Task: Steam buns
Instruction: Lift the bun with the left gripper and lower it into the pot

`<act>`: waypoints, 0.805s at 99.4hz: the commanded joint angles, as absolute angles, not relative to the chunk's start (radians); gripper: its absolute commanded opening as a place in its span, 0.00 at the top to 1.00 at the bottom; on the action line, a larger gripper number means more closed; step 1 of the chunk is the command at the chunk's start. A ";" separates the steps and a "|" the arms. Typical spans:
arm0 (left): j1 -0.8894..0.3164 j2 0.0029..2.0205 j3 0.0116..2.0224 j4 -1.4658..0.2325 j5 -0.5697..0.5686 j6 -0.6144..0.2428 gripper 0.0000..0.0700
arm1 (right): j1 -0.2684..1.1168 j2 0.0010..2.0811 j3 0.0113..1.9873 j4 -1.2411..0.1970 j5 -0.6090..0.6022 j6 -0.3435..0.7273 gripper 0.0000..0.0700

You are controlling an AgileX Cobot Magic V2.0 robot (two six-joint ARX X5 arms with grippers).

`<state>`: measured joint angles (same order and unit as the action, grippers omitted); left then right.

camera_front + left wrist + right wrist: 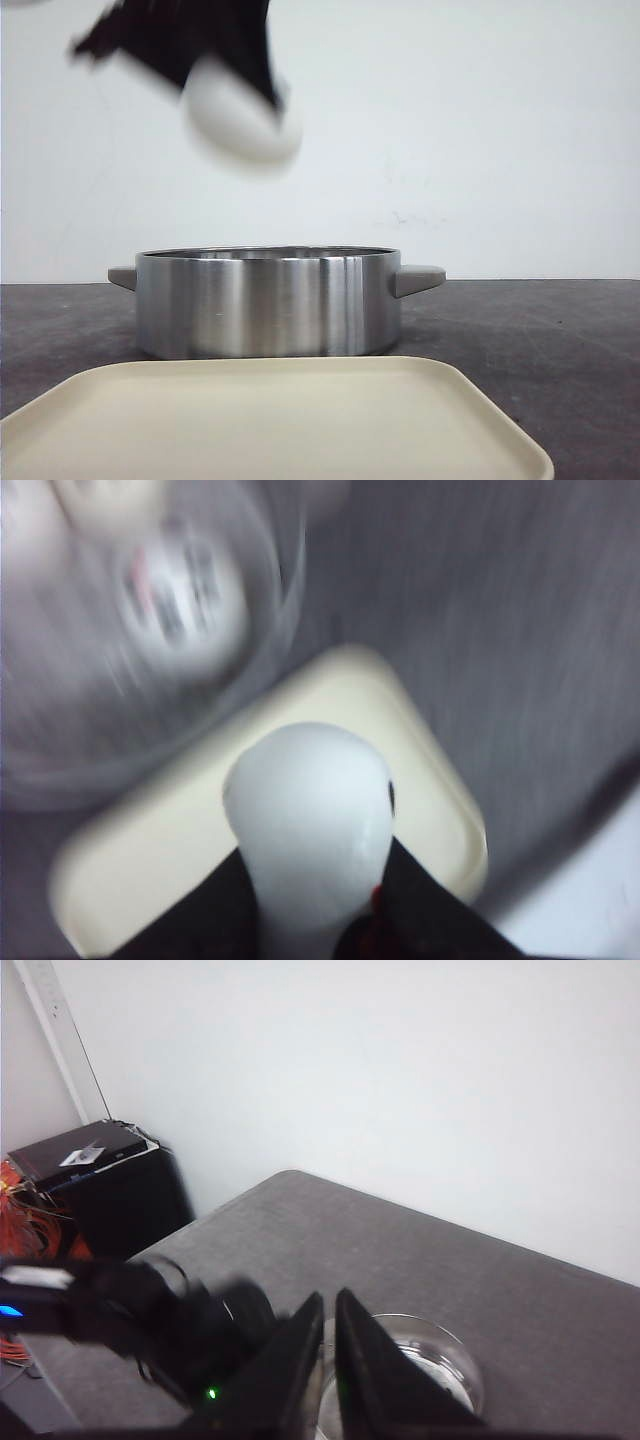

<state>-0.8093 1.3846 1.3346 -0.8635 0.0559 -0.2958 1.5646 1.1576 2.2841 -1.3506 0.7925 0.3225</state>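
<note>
Dark grey table [560, 340] w/ white wall behind. Cream square tray [270, 420] sits at the near edge, bare in the front view. Just behind it stands a round steel pot [268, 302] w/ side handles; the left wrist view, badly blurred, shows a white bun w/ dark face marks [182, 595] inside. Left gripper [315, 900] is up in the air above the pot's left side, fingers clamped on a white bun [245, 115], motion-blurred. Right gripper [328, 1370] points toward the steel pot, fingers nearly together w/ only a thin gap, holding nothing.
</note>
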 commanded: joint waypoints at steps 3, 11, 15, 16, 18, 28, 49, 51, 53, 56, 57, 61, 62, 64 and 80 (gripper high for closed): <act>-0.751 1.449 1.426 -0.864 0.026 -0.180 0.99 | 1.583 1.167 2.286 -1.429 0.824 0.334 0.98; -0.689 1.515 1.495 -0.875 0.045 -0.149 0.99 | 1.583 1.166 2.260 -1.429 0.841 0.342 0.98; -0.659 1.553 1.521 -0.881 0.066 -0.134 0.99 | 1.583 1.166 2.249 -1.429 0.841 0.348 0.98; -0.651 1.563 1.528 -0.884 0.071 -0.130 0.99 | 1.583 1.166 2.244 -1.429 0.841 0.353 0.98; -0.636 1.581 1.539 -0.890 0.078 -0.120 0.99 | 1.583 1.166 2.241 -1.429 0.841 0.355 0.98; -0.588 1.674 1.569 -0.900 0.080 -0.069 0.99 | 1.583 1.166 2.228 -1.429 0.846 0.363 0.98; -0.544 1.846 1.571 -0.890 0.083 -0.002 0.99 | 1.582 1.166 2.224 -1.429 0.873 0.387 0.98; -0.543 1.860 1.571 -0.889 0.086 0.000 0.99 | 1.582 1.166 2.224 -1.429 0.873 0.388 0.98; -0.542 1.874 1.571 -0.888 0.087 0.001 0.99 | 1.583 1.166 2.224 -1.429 0.873 0.390 0.98; -0.540 1.891 1.571 -0.888 0.087 0.006 0.99 | 1.582 1.166 2.224 -1.429 0.873 0.395 0.98; -0.540 1.898 1.571 -0.887 0.087 0.009 0.99 | 1.582 1.166 2.224 -1.429 0.873 0.395 0.98; -0.540 1.917 1.571 -0.882 0.087 0.014 0.99 | 1.582 1.163 2.224 -1.429 0.873 0.398 0.98; -0.540 1.925 1.571 -0.880 0.087 0.016 0.99 | 1.582 1.161 2.224 -1.429 0.873 0.402 0.98; -0.540 1.935 1.571 -0.876 0.087 0.015 0.99 | 1.582 1.159 2.224 -1.429 0.873 0.405 0.98; -0.537 1.990 1.571 -0.861 0.087 0.015 0.98 | 1.582 1.154 2.224 -1.429 0.873 0.424 0.98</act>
